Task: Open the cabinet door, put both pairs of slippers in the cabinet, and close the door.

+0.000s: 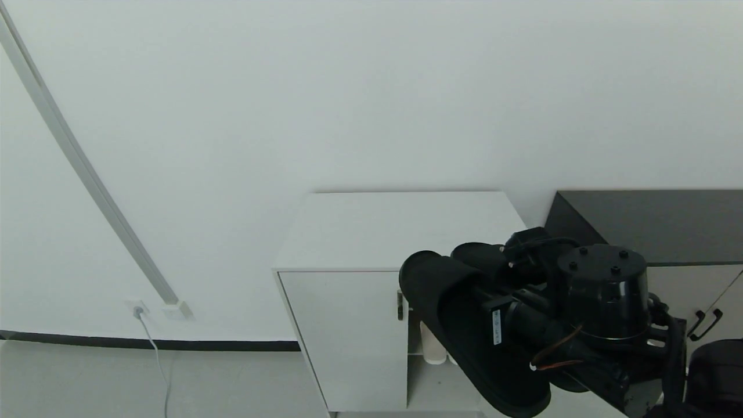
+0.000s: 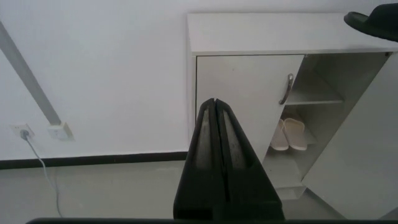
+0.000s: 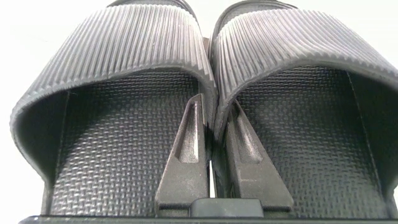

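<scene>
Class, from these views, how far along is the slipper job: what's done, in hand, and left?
Done: the cabinet stands open, and a white pair sits inside. In hand: the right gripper clamps the black pair outside the cabinet. Left: shelve that pair, then close the cabinet.

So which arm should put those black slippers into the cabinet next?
The right arm. The right gripper is shut on the black slippers, close to the open cabinet, where the white slippers sit on a shelf. The left gripper is shut and holds nothing.
</scene>
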You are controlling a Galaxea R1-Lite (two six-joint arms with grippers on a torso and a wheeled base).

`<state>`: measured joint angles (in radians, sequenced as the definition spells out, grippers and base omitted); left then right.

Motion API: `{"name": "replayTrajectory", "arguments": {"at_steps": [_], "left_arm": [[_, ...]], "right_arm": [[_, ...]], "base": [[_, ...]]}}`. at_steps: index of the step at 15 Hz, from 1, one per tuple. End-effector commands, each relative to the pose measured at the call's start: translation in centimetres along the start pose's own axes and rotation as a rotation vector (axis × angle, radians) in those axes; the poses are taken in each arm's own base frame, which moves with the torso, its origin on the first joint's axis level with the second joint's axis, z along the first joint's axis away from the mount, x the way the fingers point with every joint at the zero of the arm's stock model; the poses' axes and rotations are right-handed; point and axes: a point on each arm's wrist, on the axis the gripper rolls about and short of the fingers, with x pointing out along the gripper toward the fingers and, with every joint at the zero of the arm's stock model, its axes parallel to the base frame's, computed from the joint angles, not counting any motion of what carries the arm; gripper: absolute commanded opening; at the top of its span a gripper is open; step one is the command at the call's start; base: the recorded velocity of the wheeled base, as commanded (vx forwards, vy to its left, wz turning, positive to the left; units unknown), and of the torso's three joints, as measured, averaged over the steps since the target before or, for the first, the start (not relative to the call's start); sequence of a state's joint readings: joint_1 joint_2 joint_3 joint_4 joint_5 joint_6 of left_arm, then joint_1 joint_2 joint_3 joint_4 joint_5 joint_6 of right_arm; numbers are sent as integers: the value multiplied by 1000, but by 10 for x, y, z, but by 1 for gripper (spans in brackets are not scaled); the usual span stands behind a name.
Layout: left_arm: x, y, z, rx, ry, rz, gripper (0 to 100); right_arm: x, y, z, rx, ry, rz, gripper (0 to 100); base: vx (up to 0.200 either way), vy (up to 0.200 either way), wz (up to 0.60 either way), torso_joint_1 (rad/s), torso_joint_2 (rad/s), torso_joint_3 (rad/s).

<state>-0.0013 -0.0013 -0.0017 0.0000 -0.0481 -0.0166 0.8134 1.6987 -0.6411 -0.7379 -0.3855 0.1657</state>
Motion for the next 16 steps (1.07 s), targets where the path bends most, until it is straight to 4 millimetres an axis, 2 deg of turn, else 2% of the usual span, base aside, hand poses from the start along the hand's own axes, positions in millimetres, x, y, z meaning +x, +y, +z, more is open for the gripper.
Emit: {"name": "replayTrajectory", "arguments": {"at_steps": [1, 16], "left_arm": [[0, 0, 0, 0, 1, 0, 0], [0, 0, 0, 0, 1, 0, 0]], "right_arm": [[1, 0, -1, -2, 5, 1, 0], [0, 0, -5, -6, 9, 0, 0]], "base": [[0, 0, 0, 0, 0, 0], [0, 0, 0, -5, 10, 6]]}}
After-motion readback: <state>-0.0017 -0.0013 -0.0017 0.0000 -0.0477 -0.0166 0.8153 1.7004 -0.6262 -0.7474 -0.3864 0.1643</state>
